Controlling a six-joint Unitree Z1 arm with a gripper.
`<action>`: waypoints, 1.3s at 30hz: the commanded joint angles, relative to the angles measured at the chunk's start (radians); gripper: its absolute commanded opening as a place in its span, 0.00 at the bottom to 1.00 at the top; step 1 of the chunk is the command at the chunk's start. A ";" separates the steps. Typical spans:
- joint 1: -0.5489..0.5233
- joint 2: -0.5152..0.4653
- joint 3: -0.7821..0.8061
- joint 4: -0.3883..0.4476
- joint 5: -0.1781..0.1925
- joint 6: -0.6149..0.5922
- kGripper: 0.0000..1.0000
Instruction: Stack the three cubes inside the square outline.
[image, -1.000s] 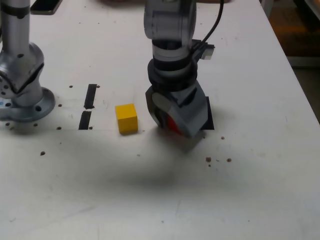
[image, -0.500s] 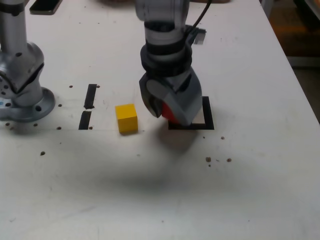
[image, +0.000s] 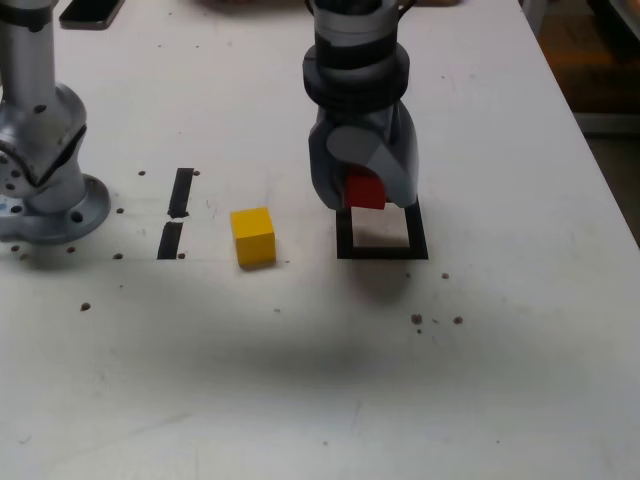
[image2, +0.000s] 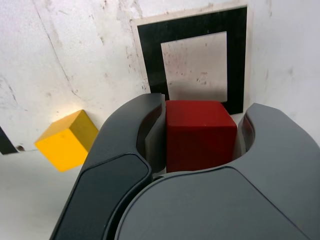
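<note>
Cube (image: 253, 236) lies exterior view's left of outline (image: 382, 248).

The arm stands near vertical, its tool (image: 365, 190) pointing down with jaws clamped on a red cube (image2: 200, 133).

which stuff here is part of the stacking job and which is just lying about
Part of the job:
- red cube, held in the claw
- yellow cube
- square outline

Just lying about:
- two black tape strips
- metal base
- dark specks

No green cube shows.
</note>
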 joint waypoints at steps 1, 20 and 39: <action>0.016 0.013 -0.017 0.004 0.003 -0.019 0.03; 0.090 0.125 -0.013 -0.091 -0.035 -0.089 0.05; 0.090 0.138 0.081 -0.162 -0.067 -0.082 0.46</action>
